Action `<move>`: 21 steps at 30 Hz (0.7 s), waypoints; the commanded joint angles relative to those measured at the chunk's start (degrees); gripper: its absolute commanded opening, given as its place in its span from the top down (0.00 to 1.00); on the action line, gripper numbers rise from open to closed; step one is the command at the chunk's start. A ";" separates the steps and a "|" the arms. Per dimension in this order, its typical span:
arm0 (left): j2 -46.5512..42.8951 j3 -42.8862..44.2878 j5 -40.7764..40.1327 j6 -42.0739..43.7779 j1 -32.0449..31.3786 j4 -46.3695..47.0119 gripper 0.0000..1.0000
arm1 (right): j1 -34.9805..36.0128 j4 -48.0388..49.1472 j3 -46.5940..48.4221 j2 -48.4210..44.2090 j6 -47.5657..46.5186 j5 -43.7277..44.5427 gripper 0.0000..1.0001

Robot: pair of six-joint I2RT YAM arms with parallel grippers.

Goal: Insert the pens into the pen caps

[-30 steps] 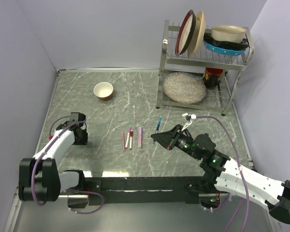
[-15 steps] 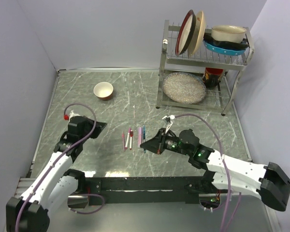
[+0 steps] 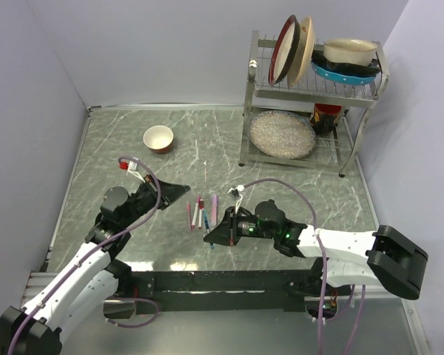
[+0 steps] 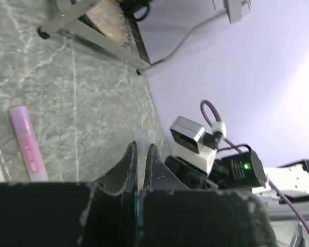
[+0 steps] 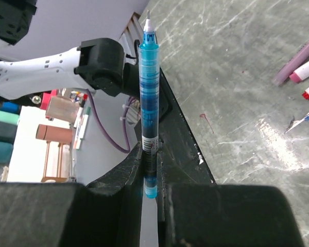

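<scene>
From above, the left gripper (image 3: 182, 190) hangs over the grey marbled table (image 3: 133, 159) on the left side and the right gripper (image 3: 208, 236) on the right. Their tips are near each other but apart. A row of loose pens (image 3: 197, 211) lies on the table between them, with a lilac marker (image 3: 213, 209) at the right end of the row. A small bowl (image 3: 158, 138) sits well behind, and a dish rack (image 3: 311, 96) stands at the far right.

At the left wrist, the two fingers are squeezed close together on a clear-ended pen cap (image 4: 144, 136), which pokes out just past their tips. The lilac marker lies flat on the table to the left of it.

At the right wrist, the fingers are clamped on the lower end of a blue pen (image 5: 148, 77). It stands crosswise to them, its fine white tip aimed toward the left arm. The loose pens lie on the table at the upper right.
</scene>
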 commanded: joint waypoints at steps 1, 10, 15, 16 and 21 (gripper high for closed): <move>-1.19 1.58 3.51 2.14 -1.47 4.63 0.99 | 0.45 4.91 3.12 1.02 0.15 0.35 1.00; -1.81 0.08 3.42 1.87 -3.67 6.92 0.99 | 0.62 4.56 5.41 2.78 0.76 0.61 1.00; -1.19 0.26 2.45 2.75 -4.29 6.30 0.99 | 0.71 4.56 5.67 2.43 0.94 0.87 1.00; -1.02 0.09 2.45 2.75 -4.46 6.57 0.99 | 0.71 4.47 5.67 2.43 0.94 0.96 1.00; -0.58 0.44 1.49 3.54 -5.08 5.17 0.99 | 0.71 4.30 5.85 1.64 1.02 1.40 1.00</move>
